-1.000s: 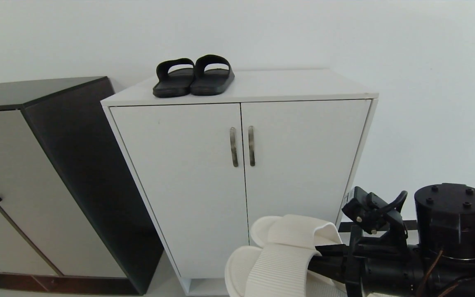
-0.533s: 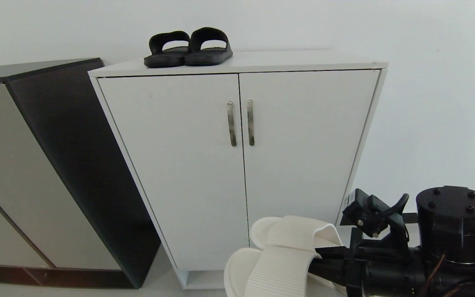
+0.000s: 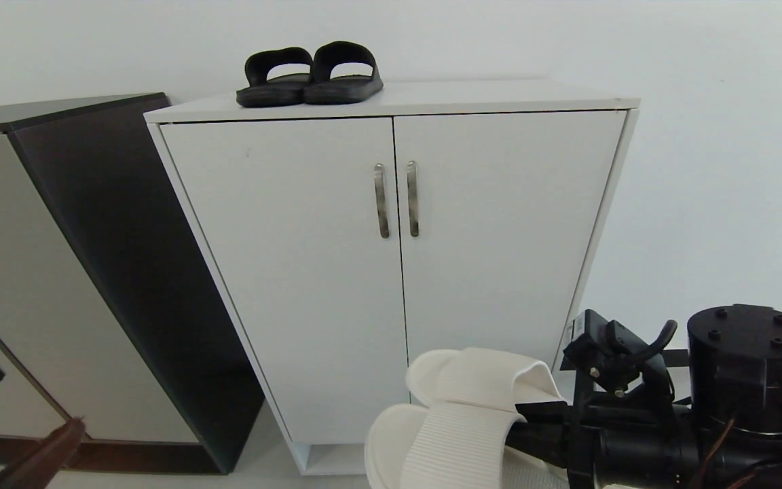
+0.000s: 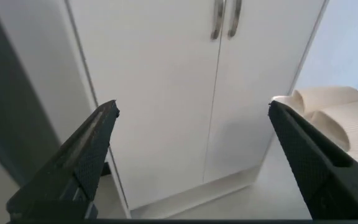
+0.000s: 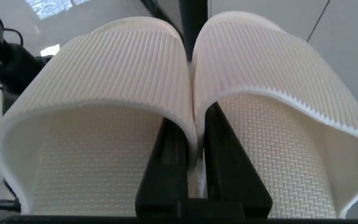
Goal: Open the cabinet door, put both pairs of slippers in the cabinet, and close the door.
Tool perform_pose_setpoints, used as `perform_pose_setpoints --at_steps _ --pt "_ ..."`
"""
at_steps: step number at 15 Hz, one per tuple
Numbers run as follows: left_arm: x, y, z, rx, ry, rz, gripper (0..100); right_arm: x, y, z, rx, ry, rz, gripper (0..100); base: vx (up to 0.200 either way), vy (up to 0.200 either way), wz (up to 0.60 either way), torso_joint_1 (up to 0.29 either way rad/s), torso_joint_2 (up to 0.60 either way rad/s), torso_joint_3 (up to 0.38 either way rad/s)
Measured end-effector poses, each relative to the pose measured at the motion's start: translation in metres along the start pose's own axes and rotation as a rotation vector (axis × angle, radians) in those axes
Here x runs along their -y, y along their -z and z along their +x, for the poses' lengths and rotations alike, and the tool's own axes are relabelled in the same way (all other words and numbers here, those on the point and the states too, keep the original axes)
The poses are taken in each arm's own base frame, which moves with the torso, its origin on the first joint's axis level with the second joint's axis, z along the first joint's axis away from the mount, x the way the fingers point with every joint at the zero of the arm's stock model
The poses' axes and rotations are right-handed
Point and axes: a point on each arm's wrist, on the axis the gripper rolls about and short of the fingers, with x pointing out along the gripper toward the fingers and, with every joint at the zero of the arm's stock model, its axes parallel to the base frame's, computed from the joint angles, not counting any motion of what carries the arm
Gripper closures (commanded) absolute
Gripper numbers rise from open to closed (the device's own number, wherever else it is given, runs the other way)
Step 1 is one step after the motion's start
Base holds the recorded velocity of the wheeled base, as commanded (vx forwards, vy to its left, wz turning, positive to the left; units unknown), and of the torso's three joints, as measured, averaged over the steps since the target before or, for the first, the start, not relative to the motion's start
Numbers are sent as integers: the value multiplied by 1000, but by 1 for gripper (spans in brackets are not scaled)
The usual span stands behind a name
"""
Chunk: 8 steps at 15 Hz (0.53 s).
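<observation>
So my right gripper is clamped on the white slippers low by the cabinet's shut doors, meaning my wide-open left gripper gets the upright handles, up and to its right.

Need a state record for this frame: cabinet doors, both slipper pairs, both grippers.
cabinet: white cabinet, both doors shut, handles side by side at the centre
pair 1: black slippers, on the cabinet top, toward its left end
pair 2: white slippers, held low in front of the doors
right: right gripper, shut on both straps together
left: left gripper, open, empty, facing the doors
beside: dark cabinet, left of the white one
</observation>
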Motion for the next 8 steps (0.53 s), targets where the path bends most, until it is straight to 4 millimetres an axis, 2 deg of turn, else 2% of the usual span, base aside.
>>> perform_pose_setpoints --at_steps 4,8 --pt "-9 -21 50 -12 126 7 0 5 -19 13 66 87 34 100 0 0 0 0 0 0" --pt "5 -41 88 -27 303 3 0 6 -19 26 52 80 43 100 0 0 0 0 0 0"
